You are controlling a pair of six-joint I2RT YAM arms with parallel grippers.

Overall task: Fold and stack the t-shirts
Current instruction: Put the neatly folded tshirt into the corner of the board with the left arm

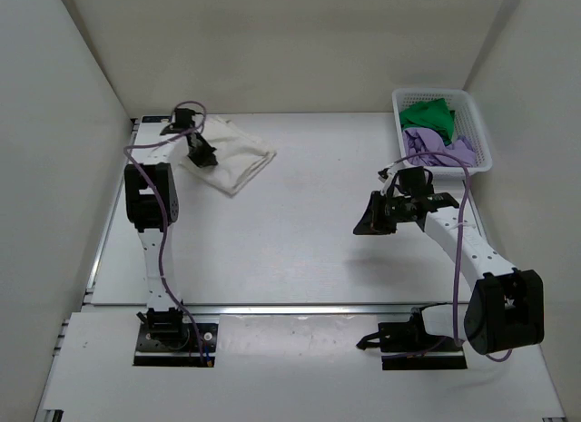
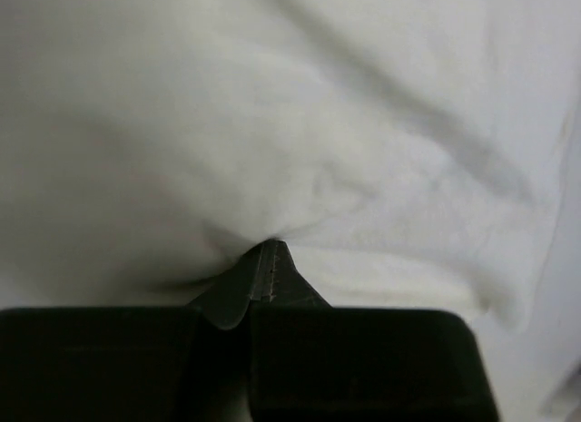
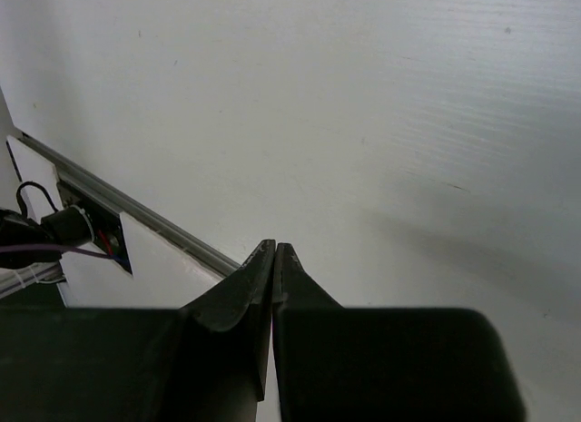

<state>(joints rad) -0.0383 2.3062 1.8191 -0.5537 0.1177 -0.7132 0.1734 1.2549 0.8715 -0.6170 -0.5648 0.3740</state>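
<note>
Three shirts total, and only one is out: the white shirt lies at the far left of the desk, while the green shirt and purple shirt sit bundled in the basket at the far right corner. The left arm is down on the white one with its jaws shut. From the blurry wrist view I'd say they're nipping a pucker of cloth, probably to pull a fold over or square it up. The right arm hovers over the desk just short of the basket, jaws closed on nothing, so it looks parked out of the way. The basket's wall is what it'd have to reach over for the next shirt.
</note>
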